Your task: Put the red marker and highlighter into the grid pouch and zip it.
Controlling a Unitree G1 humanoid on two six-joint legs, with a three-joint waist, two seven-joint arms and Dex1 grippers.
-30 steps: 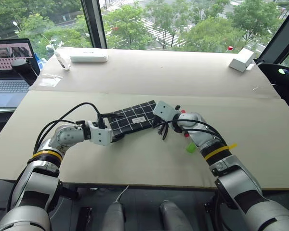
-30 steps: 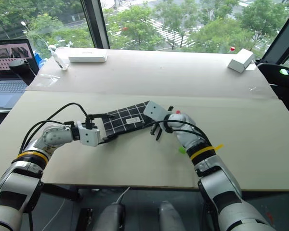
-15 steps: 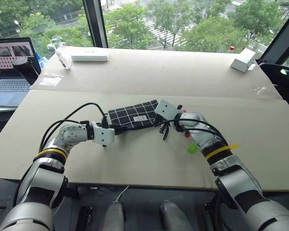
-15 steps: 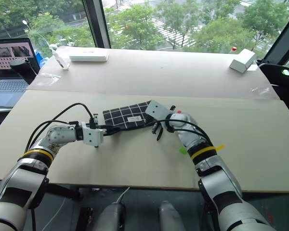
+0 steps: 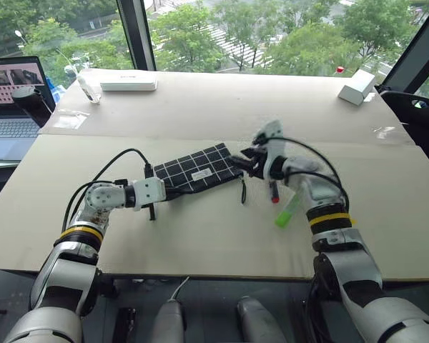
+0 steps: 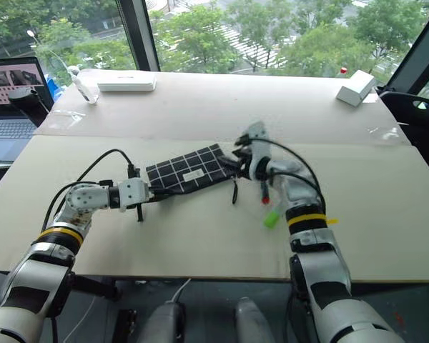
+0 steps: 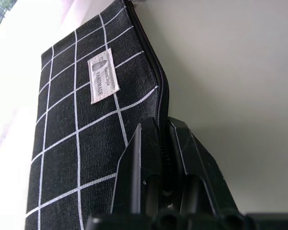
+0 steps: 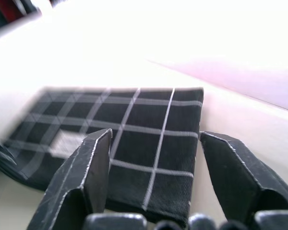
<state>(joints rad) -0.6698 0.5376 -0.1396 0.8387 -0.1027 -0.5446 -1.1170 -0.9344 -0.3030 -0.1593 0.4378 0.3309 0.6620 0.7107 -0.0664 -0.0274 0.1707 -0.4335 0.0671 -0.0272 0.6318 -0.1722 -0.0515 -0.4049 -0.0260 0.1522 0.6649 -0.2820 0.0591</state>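
The grid pouch, black with white lines and a small white label, lies flat at the table's middle. My left gripper is shut on its left end; the left wrist view has both fingers pinching the zipper edge. My right gripper hovers open just above the pouch's right end, and its fingers stand wide apart with the pouch seen between them. The red marker and the light-green highlighter lie on the table under my right forearm.
The pouch's zipper strap trails off its right end. A laptop sits far left beside a small bottle. A flat white box and a white block stand along the far edge by the window.
My left gripper has shut on the pouch's left end and rolled. My right gripper has let go of the right end, opened and risen.
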